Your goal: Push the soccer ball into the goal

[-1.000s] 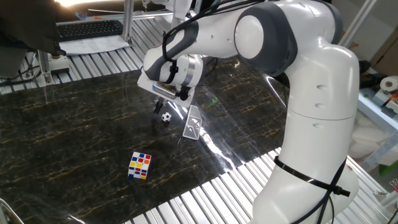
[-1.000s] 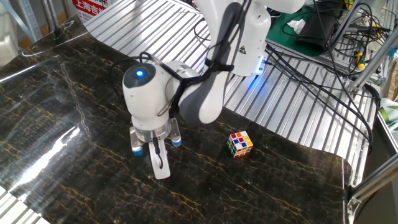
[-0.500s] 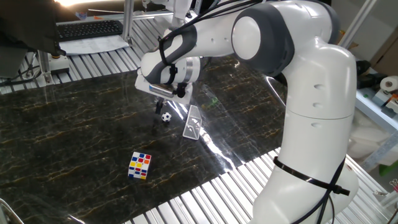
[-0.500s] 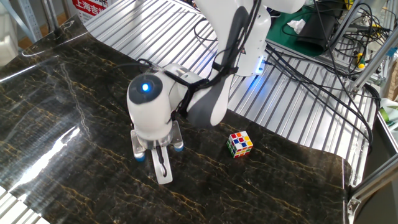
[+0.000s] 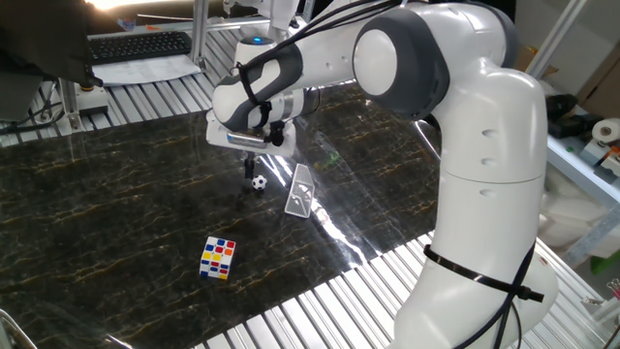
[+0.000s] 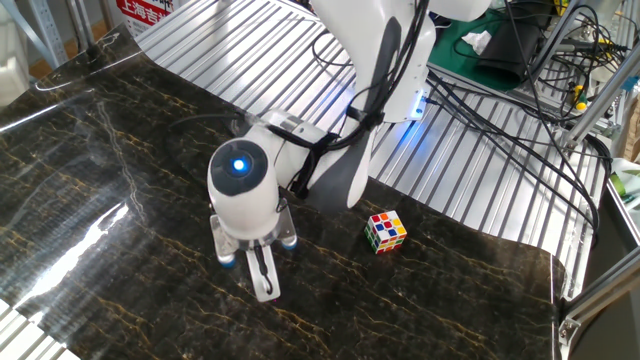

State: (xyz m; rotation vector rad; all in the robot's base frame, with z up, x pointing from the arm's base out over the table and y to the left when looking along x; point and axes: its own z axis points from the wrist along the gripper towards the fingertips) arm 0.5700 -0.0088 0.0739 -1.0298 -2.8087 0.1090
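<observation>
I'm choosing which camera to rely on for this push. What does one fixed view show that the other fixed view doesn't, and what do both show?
Only the one fixed view shows the soccer ball and the goal, close together on the dark table, with the gripper just beside the ball; a keyboard lies behind. Only the other fixed view shows the arm's lit blue ring and the cables at the back; the arm hides ball and goal there. Both show the puzzle cube and the table.
</observation>
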